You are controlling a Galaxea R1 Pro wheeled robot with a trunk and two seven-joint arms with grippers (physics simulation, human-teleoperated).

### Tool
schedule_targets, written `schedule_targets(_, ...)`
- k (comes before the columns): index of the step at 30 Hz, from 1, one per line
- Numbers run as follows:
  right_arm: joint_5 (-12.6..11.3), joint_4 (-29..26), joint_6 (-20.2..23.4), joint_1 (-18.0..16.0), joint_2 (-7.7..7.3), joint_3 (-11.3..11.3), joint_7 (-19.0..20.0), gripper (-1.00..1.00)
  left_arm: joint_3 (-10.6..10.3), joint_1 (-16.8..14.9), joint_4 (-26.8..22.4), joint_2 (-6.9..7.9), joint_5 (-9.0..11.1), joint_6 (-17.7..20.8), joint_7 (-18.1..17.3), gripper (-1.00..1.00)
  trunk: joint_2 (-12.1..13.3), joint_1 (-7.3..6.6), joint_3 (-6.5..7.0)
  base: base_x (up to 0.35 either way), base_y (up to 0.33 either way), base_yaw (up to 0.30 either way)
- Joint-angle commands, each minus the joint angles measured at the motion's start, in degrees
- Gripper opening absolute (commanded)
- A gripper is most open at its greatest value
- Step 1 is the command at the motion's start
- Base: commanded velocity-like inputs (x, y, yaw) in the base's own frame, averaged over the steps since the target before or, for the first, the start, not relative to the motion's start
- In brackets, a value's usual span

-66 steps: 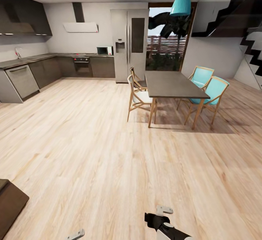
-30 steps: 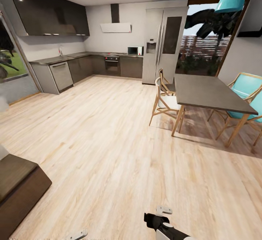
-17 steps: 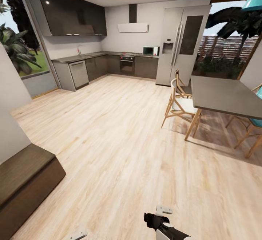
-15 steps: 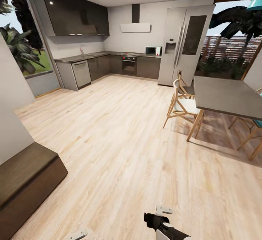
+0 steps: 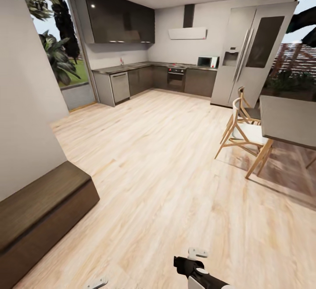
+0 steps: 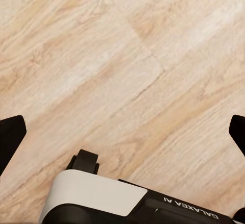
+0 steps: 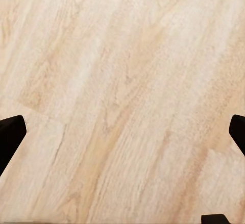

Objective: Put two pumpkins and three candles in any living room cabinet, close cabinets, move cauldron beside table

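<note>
The robot stands on a pale wood floor (image 5: 158, 170) in an open room. At the near left of the head view, against a white wall (image 5: 26, 105), lies the end of the long low dark-brown cabinet (image 5: 39, 214), its top bare and its visible faces flat and closed. Across the floor a grey kitchen (image 5: 145, 78) fills the far corner, with a fridge (image 5: 252, 54) beside it. At the right a grey table (image 5: 292, 120) has a wooden chair (image 5: 243, 135) drawn up at its left edge. The right gripper (image 7: 122, 132) hangs over bare floor, its dark fingertips (image 7: 10, 134) wide apart with nothing between them. The left gripper (image 6: 122, 132) is likewise spread and empty above the floor, over the robot's white and black base (image 6: 102, 201).
</note>
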Motion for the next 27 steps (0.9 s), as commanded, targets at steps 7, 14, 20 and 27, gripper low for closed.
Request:
schedule_targets(7,-0.44,-0.03,-0.25,-0.03,0.05,0.52,-0.37,1.00,-0.48,-0.04,-0.13,0.01,0.39,0.16,0.54,1.00,-0.04,0.00,-0.06,0.000,0.000,0.292)
schedule_targets(14,-0.31,0.00,-0.26,-0.03,0.07,0.58,-0.39,1.00,-0.48,-0.04,-0.13,-0.05,0.36,0.16,0.54,1.00,-0.04,0.00,-0.06,0.000,0.000,0.292)
schedule_targets(20,-0.36,0.00,-0.26,-0.03,0.07,0.60,-0.39,1.00,-0.48,-0.04,-0.13,-0.05,0.39,0.16,0.53,1.00,-0.04,0.00,-0.06,0.000,0.000,0.292)
schedule_targets(27,-0.26,0.03,-0.34,-0.03,0.07,0.72,-0.39,1.00,-0.48,-0.04,-0.13,-0.05,0.42,0.16,0.53,1.00,-0.04,0.00,-0.06,0.000,0.000,0.292)
